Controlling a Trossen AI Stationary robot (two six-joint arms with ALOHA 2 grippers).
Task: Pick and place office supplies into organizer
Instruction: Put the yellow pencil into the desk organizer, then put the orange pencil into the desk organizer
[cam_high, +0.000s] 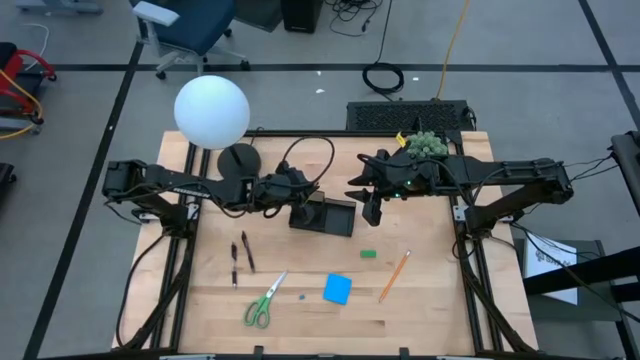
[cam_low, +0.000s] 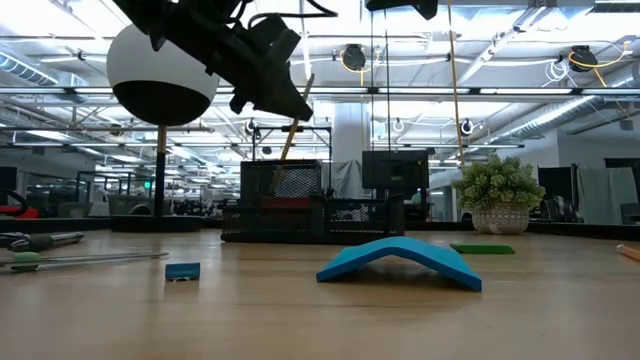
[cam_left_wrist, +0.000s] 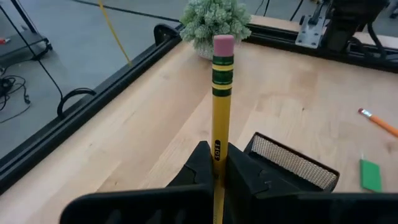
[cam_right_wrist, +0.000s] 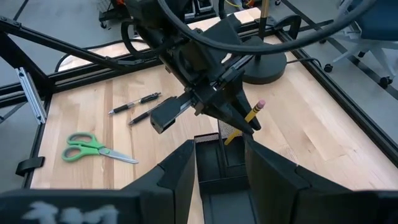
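Right wrist view: left gripper (cam_right_wrist: 239, 124), clamped on a yellow pencil (cam_right_wrist: 254, 112), hangs over the black organizer (cam_right_wrist: 217, 163); next, lower and release.

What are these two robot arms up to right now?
They are tidying desk items into a black organizer. The left gripper is shut on a yellow pencil, holding it above the organizer. The right gripper waits open beside it. Scissors, two pens, a blue pad and another pencil lie on the table.
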